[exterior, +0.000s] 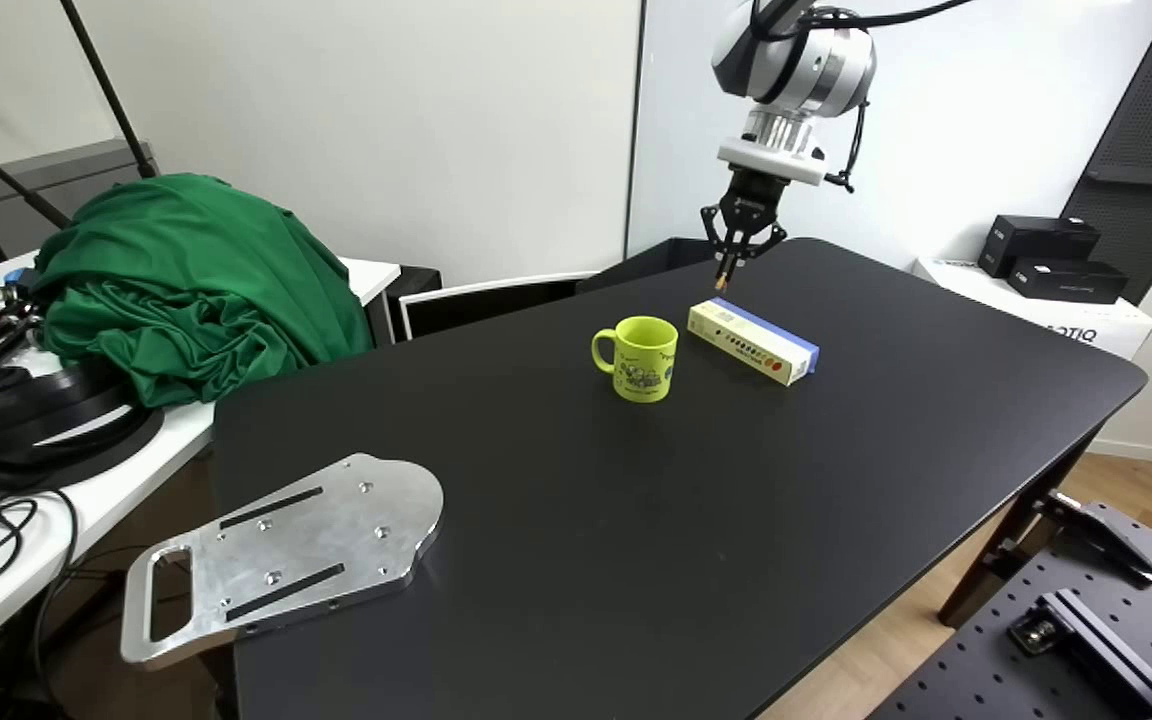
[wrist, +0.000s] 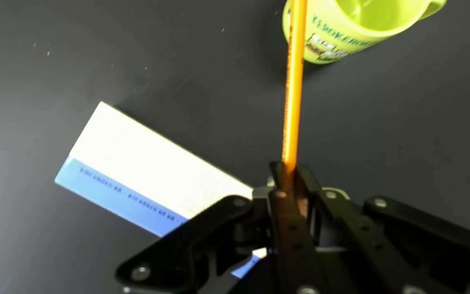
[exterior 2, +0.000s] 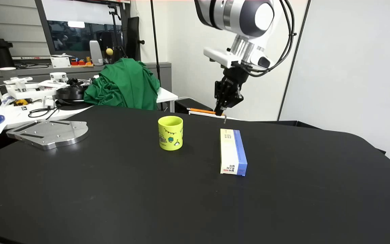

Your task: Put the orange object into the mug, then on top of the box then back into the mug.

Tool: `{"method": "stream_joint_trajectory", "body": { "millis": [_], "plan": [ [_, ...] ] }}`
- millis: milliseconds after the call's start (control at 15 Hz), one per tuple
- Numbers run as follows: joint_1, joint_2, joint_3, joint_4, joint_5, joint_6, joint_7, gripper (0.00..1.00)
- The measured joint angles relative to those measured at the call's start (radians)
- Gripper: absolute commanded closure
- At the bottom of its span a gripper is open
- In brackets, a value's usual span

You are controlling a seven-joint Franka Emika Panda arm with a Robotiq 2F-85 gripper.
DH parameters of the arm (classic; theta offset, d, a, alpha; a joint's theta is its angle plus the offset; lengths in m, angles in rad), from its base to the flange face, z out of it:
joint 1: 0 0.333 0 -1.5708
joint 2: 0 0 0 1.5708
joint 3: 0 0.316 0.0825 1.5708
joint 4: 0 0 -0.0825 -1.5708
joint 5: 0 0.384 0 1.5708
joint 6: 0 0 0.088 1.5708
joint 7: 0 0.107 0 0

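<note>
The orange object is a thin pencil-like stick, held nearly level in the air. My gripper is shut on it near one end, and its long free part reaches out from the fingertips. In the wrist view the stick passes in front of the side of the lime-green mug. The mug stands upright on the dark table in both exterior views. Beside it lies the flat oblong box, cream with a blue strip. The gripper hangs above and beyond the box's far end, touching neither box nor mug.
A silver metal plate with a handle slot lies at one end of the black table. Green cloth is heaped on a white side table. A pale wall rises behind the arm.
</note>
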Motion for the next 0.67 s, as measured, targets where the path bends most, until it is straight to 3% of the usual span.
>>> {"method": "stream_joint_trajectory", "body": {
  "millis": [400,667],
  "plan": [
    [0.000,-0.002,0.025,0.016,0.157,-0.223,0.134,0.98],
    [-0.001,0.018,0.031,0.015,0.314,-0.284,0.172,0.98]
  ]
}}
